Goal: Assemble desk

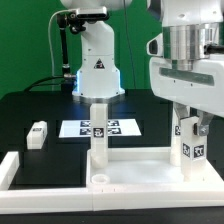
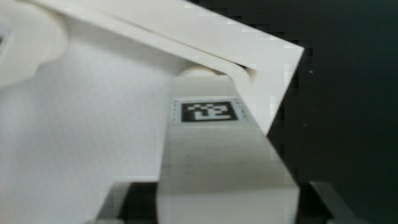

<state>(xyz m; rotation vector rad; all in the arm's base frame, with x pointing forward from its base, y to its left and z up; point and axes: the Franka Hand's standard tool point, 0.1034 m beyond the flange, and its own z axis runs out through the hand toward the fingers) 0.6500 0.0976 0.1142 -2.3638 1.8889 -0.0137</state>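
Leg post (image 2: 214, 155) upright inside end effector (image 2: 217, 205)

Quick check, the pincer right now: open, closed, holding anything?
Pincer: closed on a white tagged leg post, held upright.

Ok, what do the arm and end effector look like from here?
The arm is glossy white with rounded shells. Its wrist has a grey ribbed collar above a boxy white end effector with grey fingers.
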